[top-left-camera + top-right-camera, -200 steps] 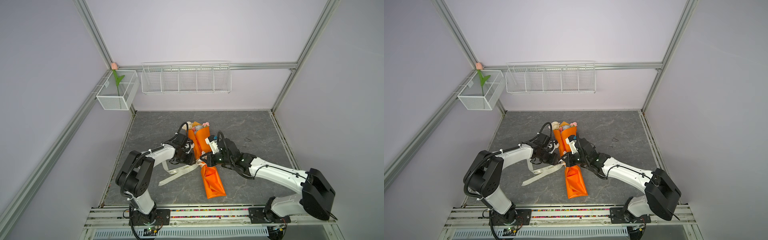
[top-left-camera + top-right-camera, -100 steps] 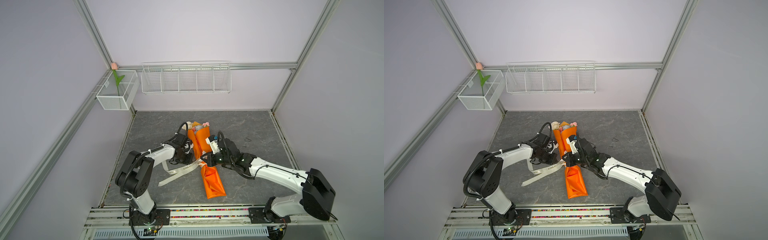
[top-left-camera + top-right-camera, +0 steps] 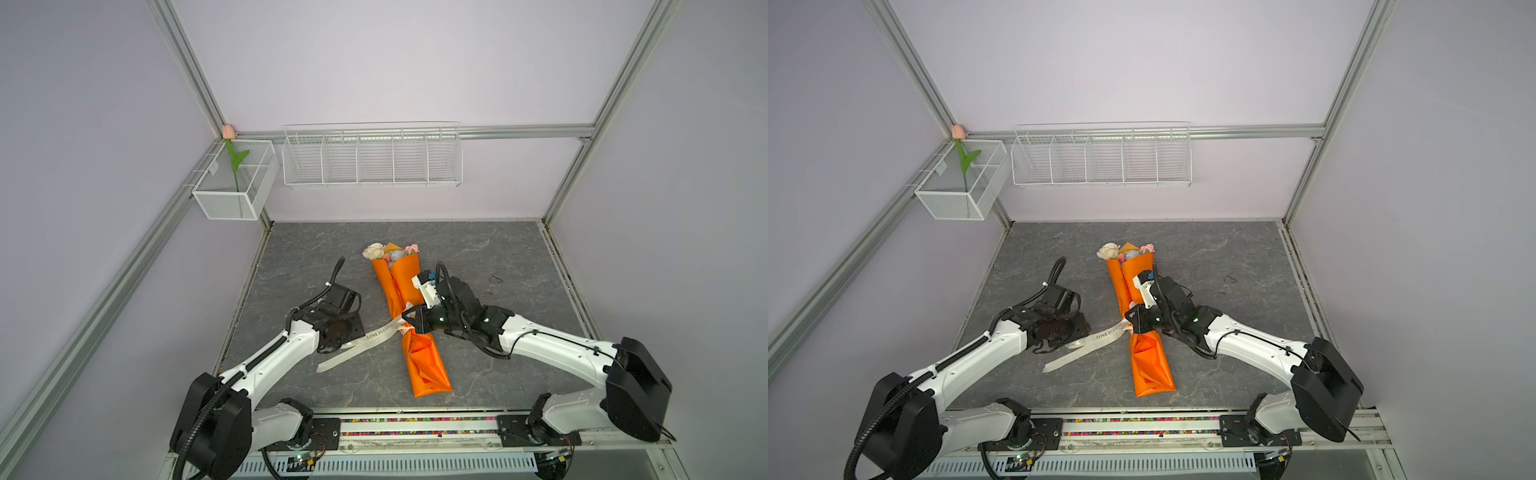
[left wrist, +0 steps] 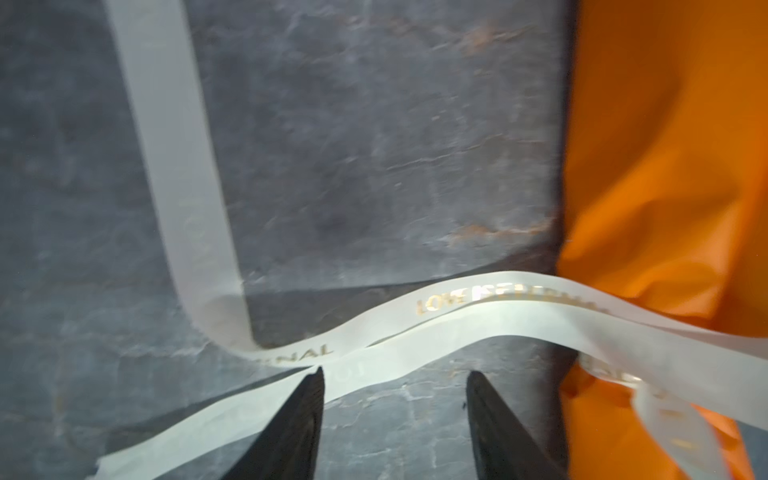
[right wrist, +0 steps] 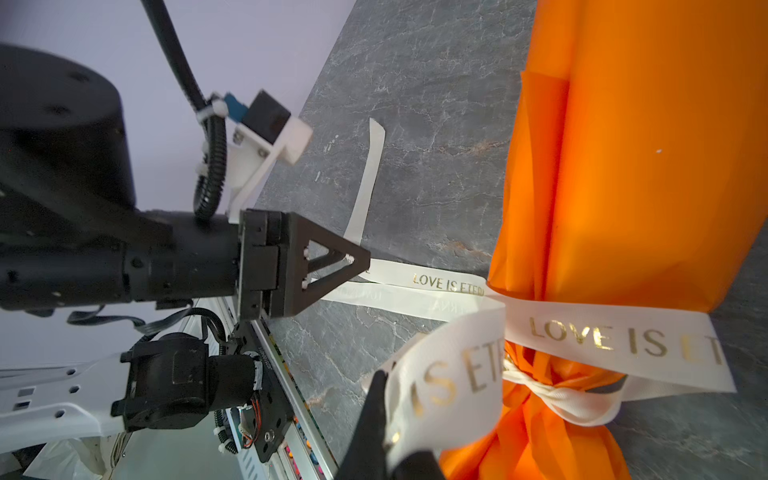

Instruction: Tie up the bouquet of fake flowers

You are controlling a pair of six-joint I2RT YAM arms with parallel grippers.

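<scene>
Left gripper [image 4: 394, 374] backed off; bouquet [image 3: 399, 282] lies flat, blooms pointing rearward.

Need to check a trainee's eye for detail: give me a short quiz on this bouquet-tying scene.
1. True or false: the right gripper is shut on the white ribbon wound around the orange-wrapped bouquet.
2. Fill in: the left gripper has its jaws ___.
3. Where does the pink tulip stand? A) in the white mesh basket on the wall; B) inside the bouquet; C) in the left gripper.
Key: 1 true; 2 open; 3 A.
</scene>
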